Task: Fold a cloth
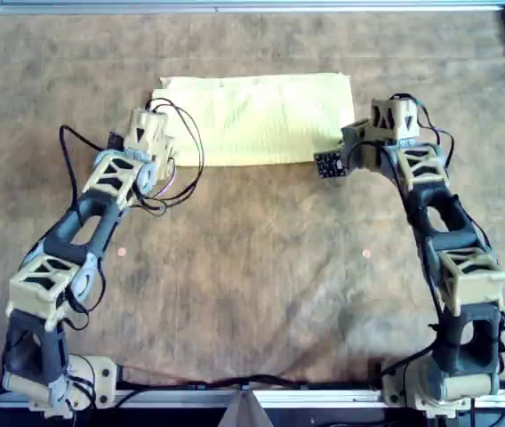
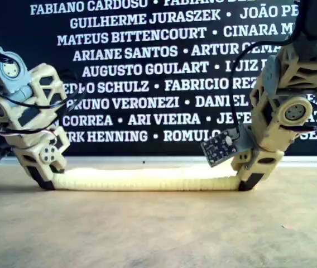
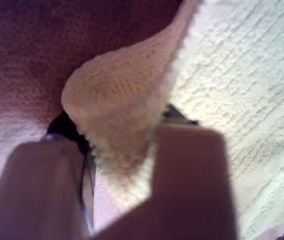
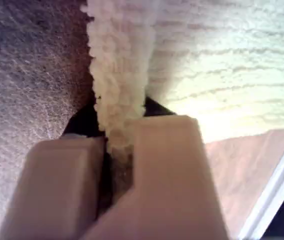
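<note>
The pale yellow cloth [image 1: 257, 116] lies as a long rectangle at the far middle of the brown table covering [image 1: 252, 267]. In the exterior view it shows as a low thick strip [image 2: 147, 180] between the two grippers. My first gripper [image 1: 156, 133] is at the cloth's left end in the overhead view. It is shut on a raised corner of the cloth [image 3: 117, 95], with its tips [image 3: 117, 150] hard to see. My second gripper [image 1: 352, 142] is at the cloth's right end and is shut on a bunched edge [image 4: 117, 75]. Its tips [image 4: 117, 145] pinch the cloth just above the table.
A metal frame rail [image 1: 235, 7] runs round the table and shows in the second wrist view [image 4: 277, 185]. A small circuit board [image 1: 329, 165] hangs by my second gripper. A black banner with white names [image 2: 147, 67] stands behind the table. Both arms reach in from the near edge.
</note>
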Tool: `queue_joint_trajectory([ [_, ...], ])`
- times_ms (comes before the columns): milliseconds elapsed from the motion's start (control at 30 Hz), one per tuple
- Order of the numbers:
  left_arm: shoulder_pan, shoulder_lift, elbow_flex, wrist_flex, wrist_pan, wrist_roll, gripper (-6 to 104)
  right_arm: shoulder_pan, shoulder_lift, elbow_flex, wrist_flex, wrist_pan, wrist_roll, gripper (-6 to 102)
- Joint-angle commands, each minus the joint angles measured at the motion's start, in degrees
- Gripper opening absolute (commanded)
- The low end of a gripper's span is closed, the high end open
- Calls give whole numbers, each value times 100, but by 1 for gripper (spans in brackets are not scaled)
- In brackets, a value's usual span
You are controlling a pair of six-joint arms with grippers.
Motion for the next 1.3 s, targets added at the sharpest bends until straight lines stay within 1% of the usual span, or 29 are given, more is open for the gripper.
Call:
queue_joint_trajectory([
  [0, -44, 211, -343, -141, 44, 35, 15, 0, 70, -360, -308, -44, 79, 2],
  [67, -44, 202, -343, -149, 44, 35, 3, 0, 97, -360, -299, -44, 97, 1],
  [133, -35, 185, -334, -149, 44, 35, -4, 0, 123, -352, -290, -44, 97, 0],
  [167, -35, 158, -308, -149, 44, 35, -3, 0, 123, -352, -272, -44, 97, 0],
  [233, -44, 132, -229, -141, 44, 105, -1, 0, 167, -334, -202, -44, 97, 0],
  [267, -44, 132, -229, -141, 44, 105, -1, 0, 220, -246, -193, -44, 97, 0],
  [333, -44, 158, -229, -114, -44, 105, -1, 0, 264, -220, -167, -44, 97, 0],
  [400, -44, 237, -220, -26, -53, 105, -1, 0, 281, -220, -62, -44, 97, 0],
  [567, -62, 466, 141, 237, -53, 114, -1, 18, 659, -220, 650, -53, 97, 0],
  [600, -88, 606, 264, 334, -53, 114, -1, 18, 782, -220, 835, -53, 105, 0],
  [667, -114, 861, 527, 475, 35, 114, -1, 9, 1020, -220, 1222, -53, 105, 0],
  [800, -114, 1626, 967, 510, 44, 97, -1, 18, 1178, -220, 1767, -79, 105, 0],
  [833, -97, 1837, 1099, 510, -18, 44, -1, 18, 1204, -220, 1828, -149, 105, 0],
  [867, -70, 2039, 1239, 510, -18, 35, -1, 18, 1266, -220, 1890, -272, 105, 0],
  [1000, -44, 2531, 1714, 510, -44, 26, -1, 9, 1626, -18, 2065, -923, 105, 0],
  [1033, -44, 2593, 1811, 510, -44, 26, -1, 9, 1767, 79, 2065, -1046, 105, 0],
  [1067, -44, 2637, 1890, 510, -44, 26, -1, 9, 1925, 202, 2065, -1081, 105, 0],
  [1267, -44, 2707, 2013, 501, -44, 26, -1, 0, 2892, 1134, 1969, -1072, 97, 0],
])
